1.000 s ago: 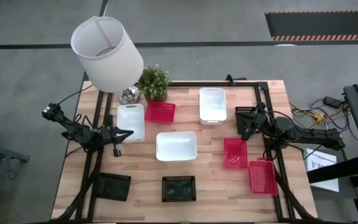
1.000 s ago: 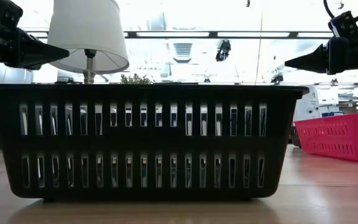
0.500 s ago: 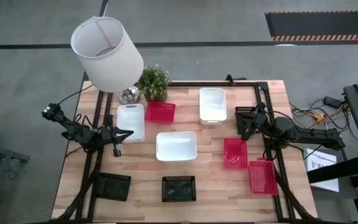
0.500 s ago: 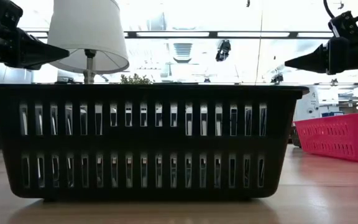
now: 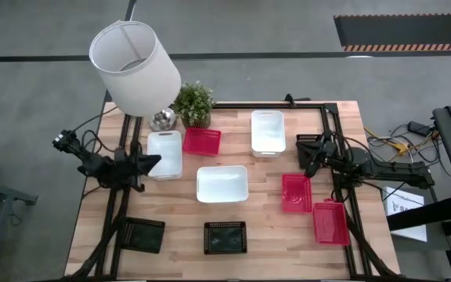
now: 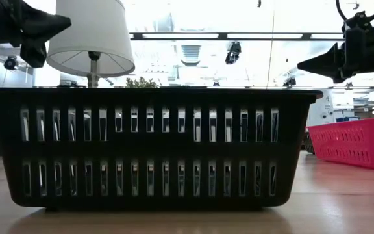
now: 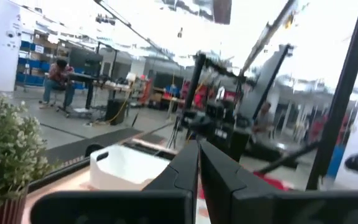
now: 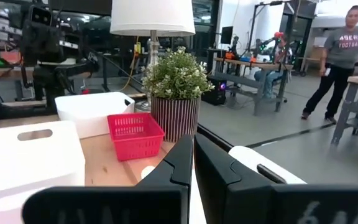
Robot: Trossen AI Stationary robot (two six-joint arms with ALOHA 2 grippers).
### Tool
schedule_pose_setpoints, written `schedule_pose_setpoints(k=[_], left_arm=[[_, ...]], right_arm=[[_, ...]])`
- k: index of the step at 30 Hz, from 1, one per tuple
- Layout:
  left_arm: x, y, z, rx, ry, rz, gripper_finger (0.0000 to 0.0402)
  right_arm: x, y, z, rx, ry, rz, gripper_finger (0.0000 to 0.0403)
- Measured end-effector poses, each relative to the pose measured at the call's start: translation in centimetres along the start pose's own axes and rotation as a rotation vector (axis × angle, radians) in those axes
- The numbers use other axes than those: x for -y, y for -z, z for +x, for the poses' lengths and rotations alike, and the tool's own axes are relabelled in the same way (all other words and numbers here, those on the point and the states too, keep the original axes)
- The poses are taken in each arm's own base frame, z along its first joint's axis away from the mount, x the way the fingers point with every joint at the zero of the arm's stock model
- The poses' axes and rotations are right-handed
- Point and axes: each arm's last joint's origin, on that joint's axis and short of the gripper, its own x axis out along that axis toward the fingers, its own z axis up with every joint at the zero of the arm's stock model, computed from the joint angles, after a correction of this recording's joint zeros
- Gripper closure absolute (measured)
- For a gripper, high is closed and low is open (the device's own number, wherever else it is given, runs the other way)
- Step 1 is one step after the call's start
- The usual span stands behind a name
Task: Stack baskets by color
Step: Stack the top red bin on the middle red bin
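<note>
Three white baskets lie on the table: one at the left (image 5: pixel 164 153), one in the middle (image 5: pixel 222 184), one at the back (image 5: pixel 267 131). Red baskets sit at the back (image 5: pixel 203 141) and at the right (image 5: pixel 297 193), (image 5: pixel 331 222). Black baskets stand at the front edge (image 5: pixel 144 234), (image 5: pixel 225 237); a third (image 5: pixel 312 143) lies partly under my right arm. My left gripper (image 5: pixel 159 160) is shut and empty, raised above the left white basket's edge. My right gripper (image 5: pixel 304 162) is shut and empty, hovering by the third black basket.
A white lampshade (image 5: pixel 135 66) and a potted plant (image 5: pixel 193 103) stand at the table's back left. The front black basket (image 6: pixel 151 146) fills the low view. A person (image 8: pixel 344 56) stands in the room beyond the table.
My left arm has swung: its gripper has risen and tilted, with the tip shifted slightly toward the back. The right arm has barely moved. No basket has moved.
</note>
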Motion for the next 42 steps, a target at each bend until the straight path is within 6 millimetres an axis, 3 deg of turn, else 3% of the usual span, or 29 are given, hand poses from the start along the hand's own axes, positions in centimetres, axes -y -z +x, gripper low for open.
schedule_pose_setpoints(k=[13, 27, 42], left_arm=[[0.2, -0.1, 0.2, 0.017, 0.029, 0.128, 0.0402], [1.4, -1.2, 1.1, 0.146, 0.040, 0.358, 0.0402], [2.2, -0.4, 1.6, 0.130, 0.122, 0.416, 0.0402]], right_arm=[[0.2, -1.1, 0.0, 0.105, 0.021, -0.007, 0.0394], [-0.1, -2.4, -0.2, 0.244, -0.106, 0.075, 0.0394], [-0.6, -2.9, 0.9, 0.280, -0.129, 0.067, 0.0394]])
